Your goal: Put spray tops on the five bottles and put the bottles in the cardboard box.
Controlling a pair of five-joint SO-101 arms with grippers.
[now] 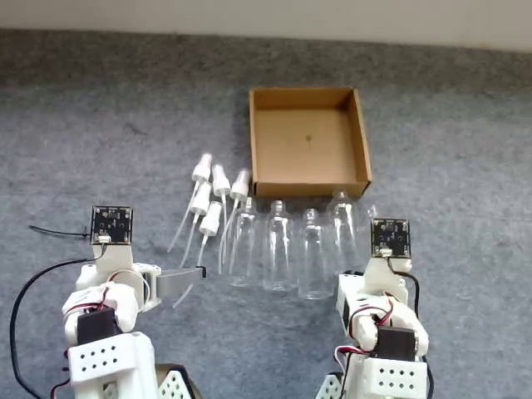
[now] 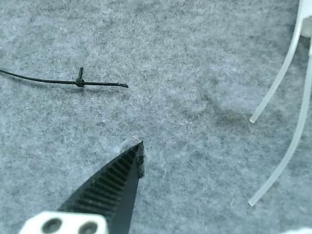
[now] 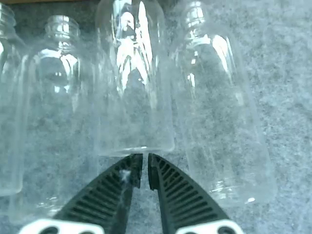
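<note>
- Opening step, by my judgement: five clear plastic bottles point(image 1: 288, 245) lie uncapped in a row on the grey felt bench point(image 1: 100, 125), between the arms and the brown cardboard box point(image 1: 363, 141).
- Five white spray tops point(image 1: 212, 198) lie loose just beside the bottles.
- Left gripper point(image 1: 189, 283): spread, holding nothing, near the tops' tubes.
- Right gripper point(image 3: 145, 163): pressed together, holding nothing, at a bottle's base.
- Next move probably calls for pinching one top.

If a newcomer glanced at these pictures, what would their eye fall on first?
The row of clear, uncapped bottles in the middle of the grey table stands out, just in front of the open cardboard box. A cluster of white spray tops with long tubes lies to the left of them. The right gripper sits shut, right at the base of one bottle.
</note>
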